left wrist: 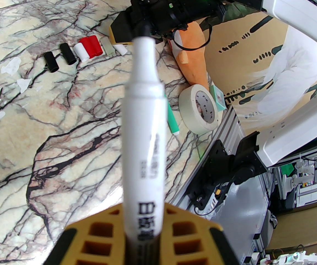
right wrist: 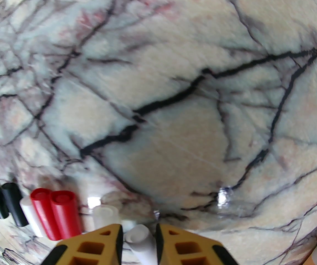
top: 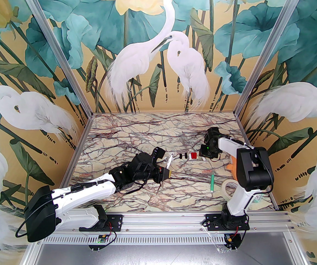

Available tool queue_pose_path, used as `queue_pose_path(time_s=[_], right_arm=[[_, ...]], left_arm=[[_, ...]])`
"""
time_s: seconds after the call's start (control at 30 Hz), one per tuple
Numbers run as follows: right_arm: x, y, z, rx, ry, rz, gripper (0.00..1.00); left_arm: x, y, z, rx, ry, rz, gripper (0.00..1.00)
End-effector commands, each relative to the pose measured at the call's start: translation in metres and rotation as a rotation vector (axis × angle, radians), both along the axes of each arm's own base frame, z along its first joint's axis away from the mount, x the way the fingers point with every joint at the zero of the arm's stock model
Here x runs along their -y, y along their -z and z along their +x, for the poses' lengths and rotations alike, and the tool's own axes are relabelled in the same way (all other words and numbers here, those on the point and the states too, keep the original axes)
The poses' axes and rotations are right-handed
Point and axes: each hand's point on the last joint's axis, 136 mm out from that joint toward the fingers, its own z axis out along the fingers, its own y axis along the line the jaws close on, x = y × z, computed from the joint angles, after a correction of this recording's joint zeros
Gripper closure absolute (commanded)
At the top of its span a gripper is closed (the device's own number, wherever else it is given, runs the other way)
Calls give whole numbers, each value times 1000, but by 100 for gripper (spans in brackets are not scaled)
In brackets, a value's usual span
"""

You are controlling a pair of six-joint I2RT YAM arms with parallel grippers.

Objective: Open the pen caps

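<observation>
Cream paper tape wound in a flat roll [top: 227, 188] lay nearest the right arm's base on the veined, marble-patterned table [top: 180, 200], and we saw a slim green plastic marker [top: 211, 182] just beside it on its left. Behind the roll, near the right wall, lay an orange soft-looking object [left wrist: 193, 62]; we could not tell what it was. Farther in and left of centre, the left gripper [top: 166, 172] was clenched on a slim white plastic marker with black print [left wrist: 144, 120]. In the left wrist view we saw its yellow fingers [left wrist: 103, 230] pressing the barrel from both sides, while the dark tip [left wrist: 143, 29] pointed away toward the right arm. Beyond that tip lay the pen caps [left wrist: 86, 51], short plastic cylinders set side by side in a row near the table's middle, all loose on the surface. Reading left to right in that view, we counted two black caps [left wrist: 50, 61], one white cap [left wrist: 81, 53], two red caps [left wrist: 92, 46], one greyish cap [left wrist: 108, 48] and a last white cap [left wrist: 119, 49]. At the row's right end the right gripper [top: 204, 155] stood low over the table. In the right wrist view its yellow jaws stood slightly parted with that last white cap between them; we could not tell whether they pressed it or merely flanked it.
</observation>
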Motion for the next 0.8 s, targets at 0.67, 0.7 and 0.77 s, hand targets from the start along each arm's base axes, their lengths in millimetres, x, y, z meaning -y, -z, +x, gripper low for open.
queue_pose_path(time_s=[0.67, 0.7, 0.77], right_arm=[[-90, -114, -72, 349, -92, 353, 49], [-98, -119, -78, 365, -112, 375, 45], [-110, -129, -88, 396, -147, 409, 41]], left_arm=[[-42, 63, 40, -80, -324, 329, 94], [-44, 66, 43, -81, -342, 353, 93], [-48, 71, 48, -83, -374, 396, 93]])
